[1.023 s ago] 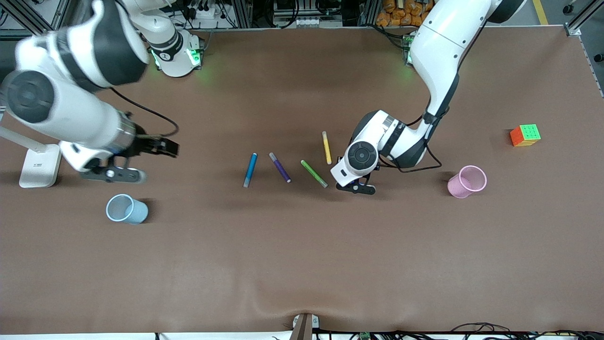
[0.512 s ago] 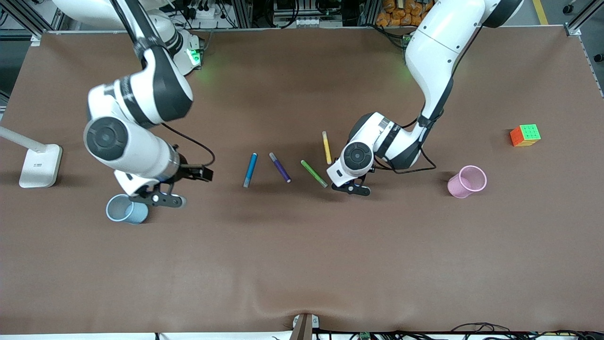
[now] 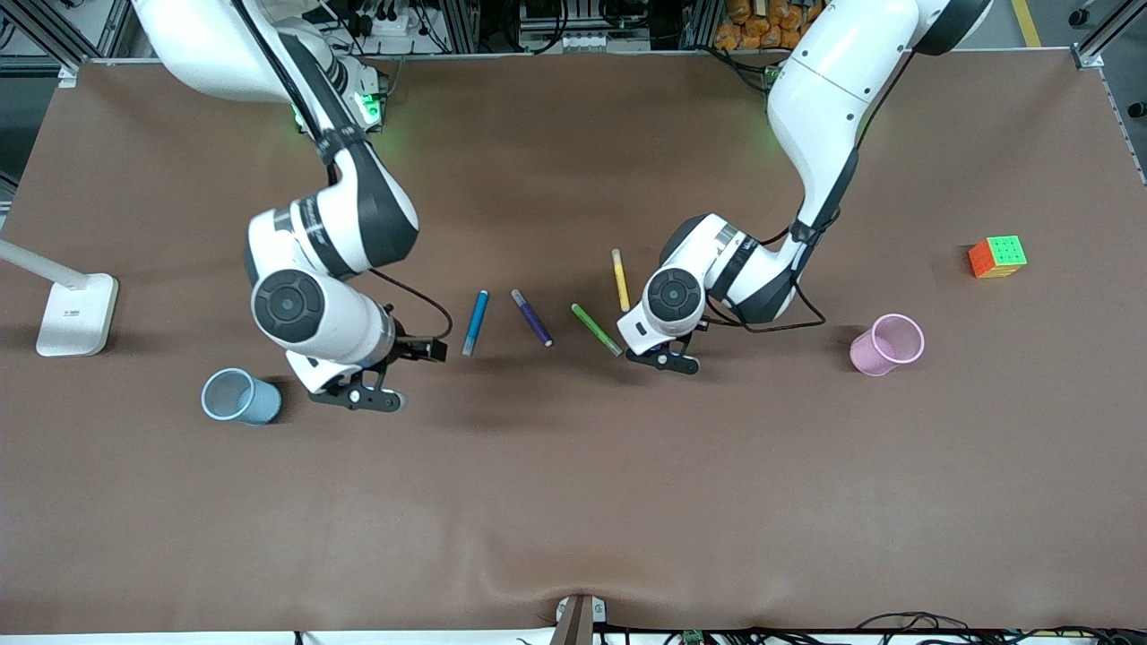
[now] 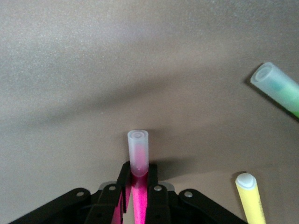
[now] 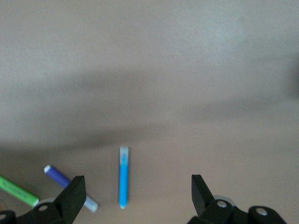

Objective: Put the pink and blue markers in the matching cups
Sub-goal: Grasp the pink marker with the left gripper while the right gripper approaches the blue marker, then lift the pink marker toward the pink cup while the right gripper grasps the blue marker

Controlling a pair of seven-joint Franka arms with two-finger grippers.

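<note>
Gripping the pink marker (image 4: 138, 173) is your left claw (image 3: 664, 358) — its wrist view shows the fingers (image 4: 122, 185) pinched on the magenta barrel, the pale cap sticking out past the tips. In the front view that claw sits low over the table beside the green marker (image 3: 596, 329) and the yellow marker (image 3: 619, 279), and the pink marker itself is hidden under the wrist there. Whether it has left the table yet, you can't tell.

So, by my reading, you're early: one marker in hand, none in a cup. The pink cup (image 3: 886, 344) stands upright, well apart from the left claw toward the left arm's end of the table, so that carry is still ahead of you.

Your right claw (image 3: 357, 397) is spread wide with nothing between the fingers, well above the table. The blue marker (image 3: 475, 322) lies flat on the table near it, on the side toward the left arm, with the purple marker (image 3: 531, 317) just past that — mind you take the brighter one. The blue cup (image 3: 238, 397) stands close on the claw's other side, toward the right arm's end, so its drop should be a short trip once the marker is picked.
</note>
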